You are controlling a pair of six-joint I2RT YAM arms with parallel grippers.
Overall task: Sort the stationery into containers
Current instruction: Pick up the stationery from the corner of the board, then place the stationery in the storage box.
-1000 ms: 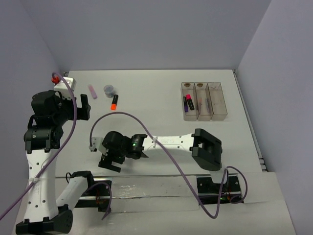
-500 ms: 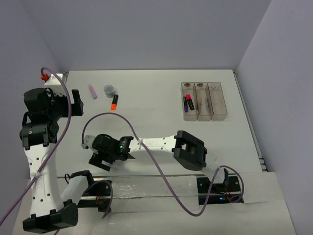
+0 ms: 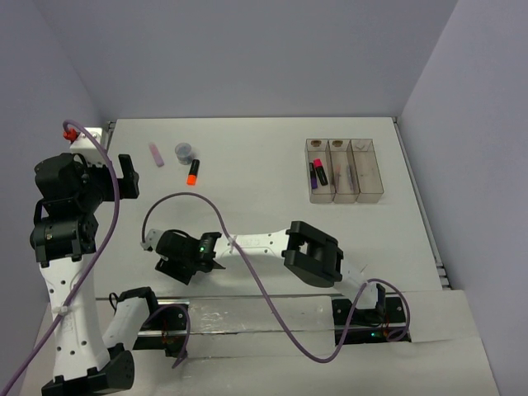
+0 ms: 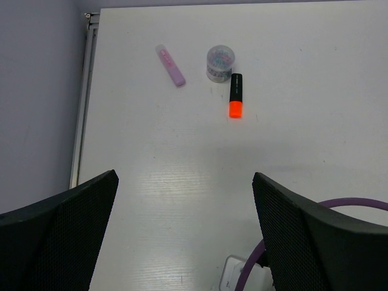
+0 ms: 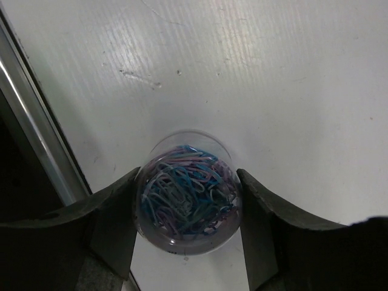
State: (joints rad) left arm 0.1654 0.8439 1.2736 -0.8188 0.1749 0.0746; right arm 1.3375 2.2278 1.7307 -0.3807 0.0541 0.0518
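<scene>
My right gripper is shut on a round clear pot full of coloured paper clips, one finger against each side, low over the table near its front left edge. In the top view that gripper hides the pot. My left gripper is open and empty, raised at the far left. A second clear pot, a pale pink block and an orange-ended black highlighter lie at the back left. The three joined clear bins stand at the back right.
The left bin holds purple and pink highlighters; the middle bin holds thin sticks. A purple cable arcs over the right arm. A metal rail runs along the table's front edge, beside the right gripper.
My right gripper has moved left and nearer to the front edge. My left arm has swung a little to the left.
</scene>
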